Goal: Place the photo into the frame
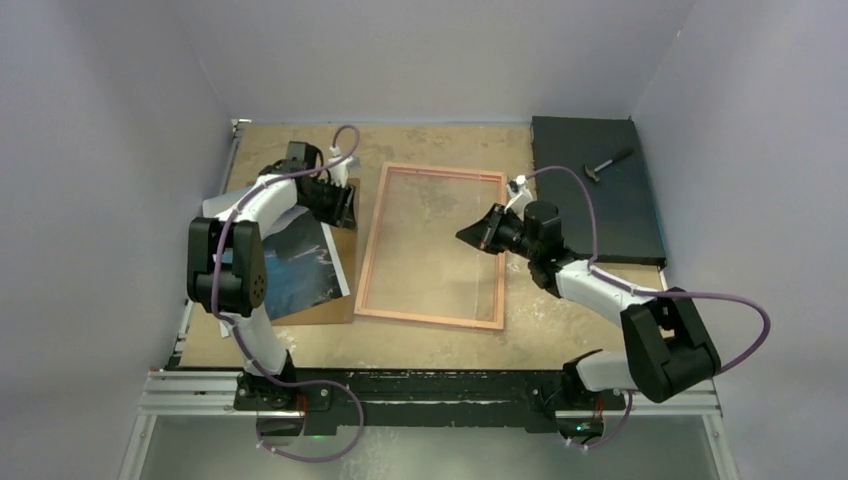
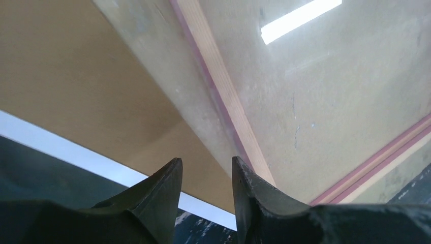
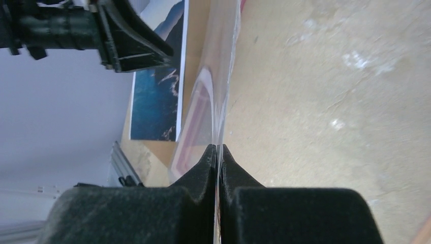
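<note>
The frame point(image 1: 374, 240) lies flat mid-table, pale wood-orange side up. My right gripper point(image 1: 466, 236) reaches in over its right half and is shut on the thin clear pane point(image 3: 219, 112), which runs edge-on from the closed jaws point(image 3: 217, 148). The photo point(image 1: 300, 262), dark blue with a white border, lies left of the frame on a brown backing board point(image 1: 338, 306). My left gripper point(image 1: 345, 206) hovers over the board's far end, beside the frame's left rim point(image 2: 223, 86). It stands open point(image 2: 206, 162) with nothing between its fingers. The photo's white border point(image 2: 76, 152) shows just below them.
A black mat point(image 1: 595, 200) with a small hammer-like tool point(image 1: 607, 165) lies at the back right. Grey walls close in on three sides. A metal rail point(image 1: 430, 392) with both arm bases runs along the near edge.
</note>
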### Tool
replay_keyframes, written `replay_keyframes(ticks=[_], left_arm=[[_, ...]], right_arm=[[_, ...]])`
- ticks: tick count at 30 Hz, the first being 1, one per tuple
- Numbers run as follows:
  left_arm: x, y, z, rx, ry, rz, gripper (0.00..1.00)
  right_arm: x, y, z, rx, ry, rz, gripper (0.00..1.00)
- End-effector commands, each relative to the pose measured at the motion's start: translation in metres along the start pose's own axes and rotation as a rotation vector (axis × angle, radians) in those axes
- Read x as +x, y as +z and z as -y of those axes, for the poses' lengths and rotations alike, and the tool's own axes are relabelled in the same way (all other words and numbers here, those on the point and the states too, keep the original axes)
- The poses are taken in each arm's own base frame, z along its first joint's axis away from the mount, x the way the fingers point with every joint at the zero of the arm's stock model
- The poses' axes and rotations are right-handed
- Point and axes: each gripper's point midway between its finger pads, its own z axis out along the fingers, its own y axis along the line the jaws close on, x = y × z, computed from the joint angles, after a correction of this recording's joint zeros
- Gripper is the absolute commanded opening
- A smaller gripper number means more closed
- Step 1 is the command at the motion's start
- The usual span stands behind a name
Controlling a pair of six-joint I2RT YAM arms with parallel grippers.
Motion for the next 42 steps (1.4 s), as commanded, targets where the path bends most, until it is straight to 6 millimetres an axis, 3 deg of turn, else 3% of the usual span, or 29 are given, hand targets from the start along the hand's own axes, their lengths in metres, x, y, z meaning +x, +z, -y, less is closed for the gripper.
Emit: replay_keyframes(ticks=[1, 9, 17, 23, 30, 42], left_arm=[[-0.039, -0.033, -0.002, -0.016, 0.036, 0.079, 0.39], [-0.027, -0.022, -0.011, -0.053, 0.008, 0.059, 0.48], [-0.021, -0.006, -0.006, -0.065, 0.02, 0.072, 0.49], [-0.016, 0.013, 0.007, -0.011, 0.04, 0.107, 0.43], [-0.005, 0.027, 0.015, 0.035, 0.021, 0.127, 0.29], [0.006, 0.041, 0.022, 0.068, 0.005, 0.099, 0.22]], right_arm=[[-0.038, -0.003, 0.009, 0.05, -0.053, 0.089, 0.0], [-0.05, -0.006, 0.043, 0.07, -0.019, 0.07, 0.0], [-0.034, 0.002, 0.058, 0.047, 0.063, -0.043, 0.0], [-0.023, 0.003, 0.06, 0.005, 0.149, -0.114, 0.0], [-0.028, 0.003, 0.055, -0.012, 0.152, -0.107, 0.0], [-0.032, 0.003, 0.056, -0.003, 0.176, -0.077, 0.0]])
